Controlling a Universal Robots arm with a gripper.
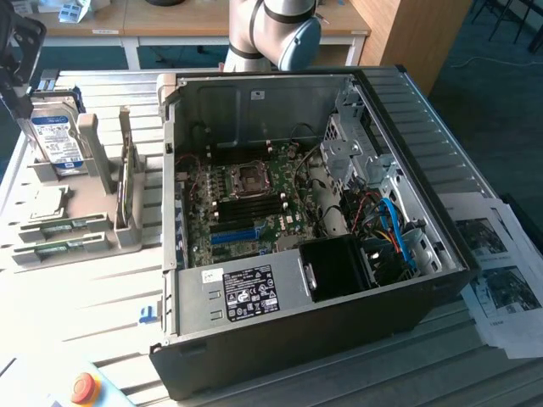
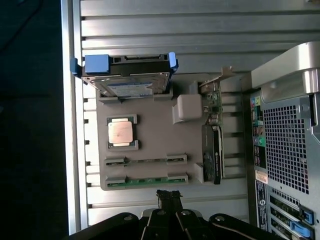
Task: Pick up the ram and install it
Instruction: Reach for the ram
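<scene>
We see the gripper [image 2: 169, 195] with its two dark fingers pressed together and nothing between them; it is clenched and empty. In the wrist view its tips show over a bare slat of the ribbed aluminium table [image 2: 165, 30], just off the edge of the pale grey moulded fixture [image 2: 155, 145].

The ram [image 2: 147, 181], a long, narrow green circuit-board stick, stands on its long edge in the fixture's slot closest to those tips, not touched by them. In the exterior view we find it at the fixture's near edge [image 1: 59, 248]. The next slot over [image 2: 145, 161] holds another thin strip; we cannot tell what it is.

Beyond these slots sits a square silver processor chip [image 2: 121, 132] in its own recess. Further on, a silver hard drive with a blue-white label [image 2: 130, 85] leans tilted in a holder with blue clips. A dark expansion card [image 2: 212, 150] stands on edge along the fixture's side nearest the computer.

Beside the fixture lies the open grey metal computer case [image 1: 424, 170], with the large green motherboard [image 1: 246, 203] exposed inside. Printed paper sheets [image 1: 501, 280] lie at the exterior view's right of the case, and a red push button [image 1: 82, 387] sits near that view's lower left corner.
</scene>
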